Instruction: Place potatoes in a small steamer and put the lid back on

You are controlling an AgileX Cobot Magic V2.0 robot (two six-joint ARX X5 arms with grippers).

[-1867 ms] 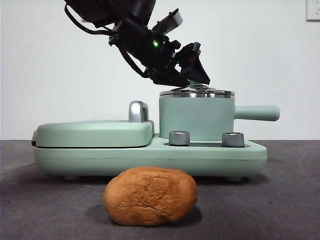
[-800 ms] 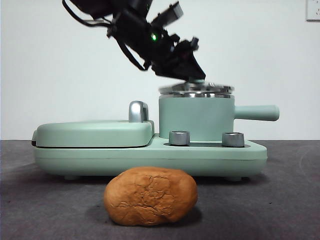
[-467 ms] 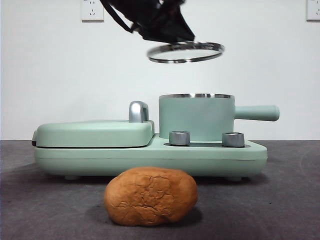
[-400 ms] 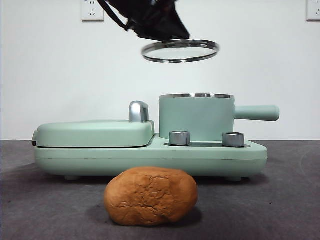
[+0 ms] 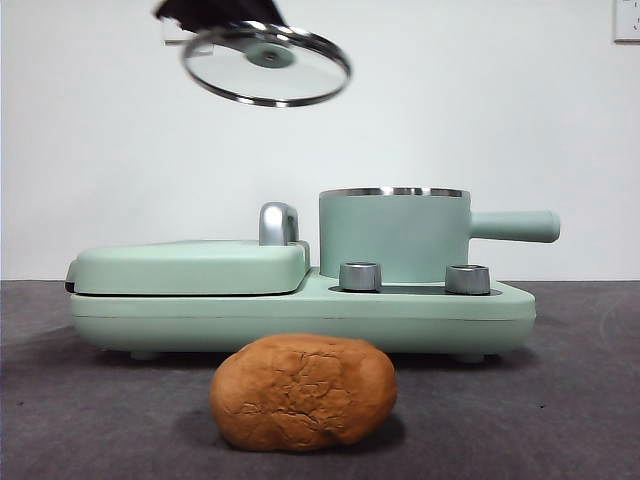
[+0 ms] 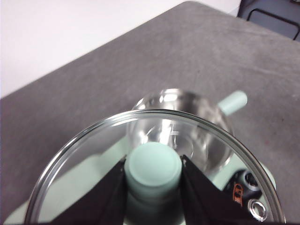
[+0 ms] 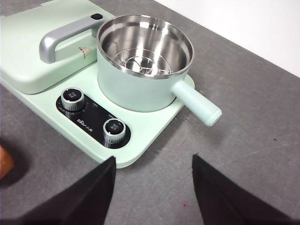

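1. We have the round clear glass lid (image 5: 266,65) with its steel rim up in the air, tilted, high above the flat mint-green griddle side of the cooker (image 5: 190,268). In the left wrist view our left tool (image 6: 153,174) is clamped on the lid's small mint-green knob (image 6: 153,165), one black jaw on each side of it.

2. The small mint-green cylindrical steamer pot (image 5: 393,233) with the steel rim stands uncovered on the right half of the cooker, its straight green handle (image 5: 514,226) pointing toward the worktop's right edge. In the right wrist view we look straight into it: bare steel bowl, a wire rack (image 7: 138,61) at the bottom, nothing else inside.

3. The lumpy orange-brown potato (image 5: 302,391) with cracked matte skin lies on the grey worktop (image 5: 560,400) near its front edge, just before the cooker and apart from it, untouched.

4. Our right tool (image 7: 153,187) hangs over the worktop beside the cooker's two dials (image 7: 93,112), jaws half open, gripping nothing.

5. So we judge the lid-off step done, and the loading step is up. The lid must be kept out of the way while the free right tool drops to the potato.

6. That grab calls for a wide bite across the potato's short side, then a lift over the steel rim and a gentle release onto the rack.
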